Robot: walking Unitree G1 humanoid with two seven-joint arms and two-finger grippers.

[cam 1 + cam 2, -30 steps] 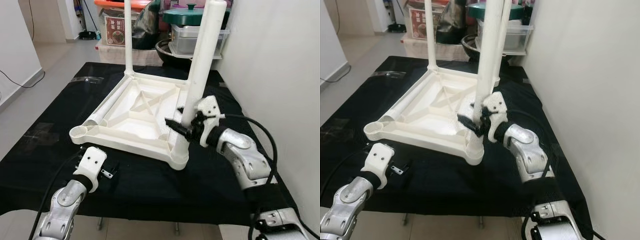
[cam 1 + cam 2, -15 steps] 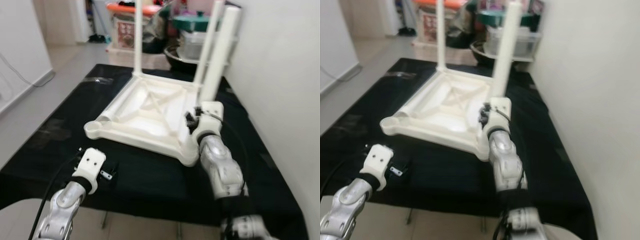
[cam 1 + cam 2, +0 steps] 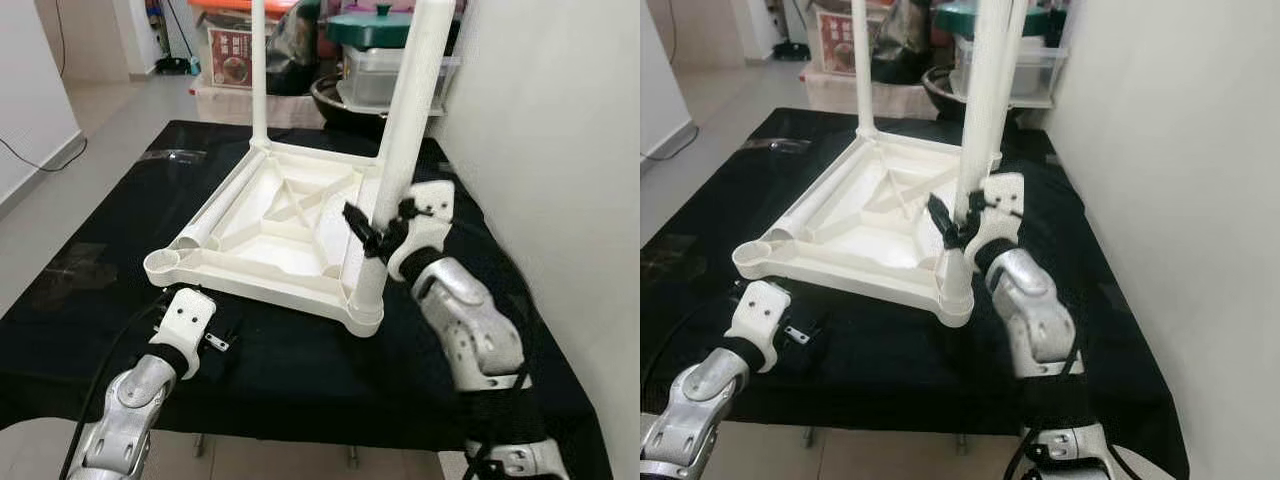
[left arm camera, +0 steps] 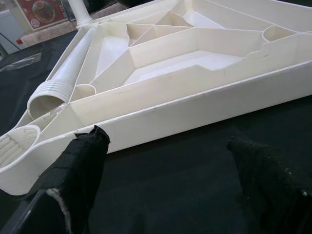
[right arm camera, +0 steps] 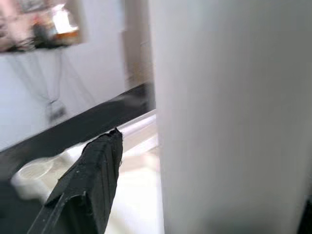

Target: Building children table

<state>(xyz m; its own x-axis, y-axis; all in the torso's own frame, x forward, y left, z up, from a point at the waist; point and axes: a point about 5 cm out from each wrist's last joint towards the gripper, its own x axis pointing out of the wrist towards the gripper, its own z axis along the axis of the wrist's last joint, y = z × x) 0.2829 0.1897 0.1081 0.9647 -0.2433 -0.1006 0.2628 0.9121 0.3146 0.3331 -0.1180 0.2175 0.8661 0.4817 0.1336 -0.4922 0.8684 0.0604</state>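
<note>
Since a second ago your right arm has swung in from the side, so the right gripper [image 3: 378, 232] now meets the near leg [image 3: 404, 150] more squarely from the near side, and the view has steadied after the blur. The biggest thing before you is the black table [image 3: 90, 250], and on it the white tabletop [image 3: 270, 235] lies upside down, ribs up, which is the sensible way to take legs from above. It fills the middle of the cloth, with three legs standing: the near leg in the corner at 4 o'clock, a thin-looking one at 11 o'clock [image 3: 258, 70], and another partly hidden behind the near leg at 1 o'clock. A fourth leg [image 3: 215, 215] lies loose along the 9 o'clock edge, its ribbed end by the empty socket [image 3: 161, 263] at 7 o'clock, handy for fitting next, I judge. Your right gripper has its fingers set around the near leg low down, just above its socket; the wrist view shows one finger [image 5: 90, 185] beside the white shaft, but whether it truly pinches I cannot tell. Holding low probably lets you twist or press the leg home. Your left gripper [image 4: 165, 170] rests spread wide on the cloth at 7 o'clock, just short of the tabletop's near edge, gripping nothing.
</note>
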